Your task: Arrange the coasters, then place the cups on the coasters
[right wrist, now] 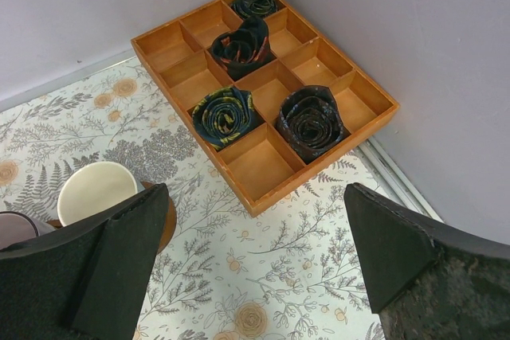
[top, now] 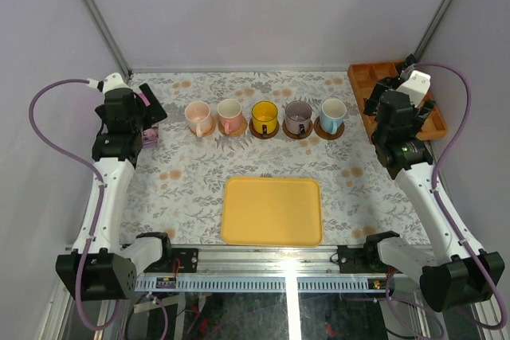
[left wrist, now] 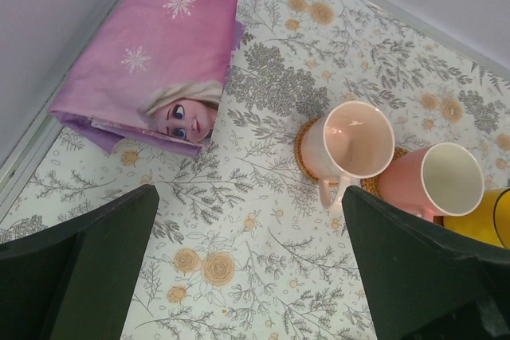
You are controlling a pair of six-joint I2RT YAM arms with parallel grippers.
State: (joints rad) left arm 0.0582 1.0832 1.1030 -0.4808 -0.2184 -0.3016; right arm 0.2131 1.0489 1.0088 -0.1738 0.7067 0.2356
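**Item 1, cups** [top: 264, 115]: five in one row across the far half of the desk [top: 179, 189], with the row's long axis running left to right. Each stood upright on one of the coasters [top: 263, 129]. The order was two pale pink, yellow, purple-grey, then light blue.

**Item 2, left pincer** [left wrist: 249, 193]: jaws wide apart and holding nothing. It hung off the row's left end, and the nearest pale pink cup [left wrist: 351, 145] lay to its right, apart from it.

**Item 3, right pincer** [right wrist: 256, 189]: jaws wide apart and empty. It hung off the row's right end, with the light blue cup [right wrist: 96, 190] to its left, near but untouched.

**Judgement:** the arrangement looked finished. Any further move was likely to be a retreat outward, away from the row.

**Item 4, sundries:**
- yellow tray [top: 272, 211], near centre
- orange compartment tray [right wrist: 263, 93] with rolled ties [right wrist: 309, 121], far right corner
- folded pink printed cloth [left wrist: 151, 61], far left

**Item 5, setting:** the desk had a floral-patterned surface. The walls [top: 263, 13] were plain and pale, and closed it in.
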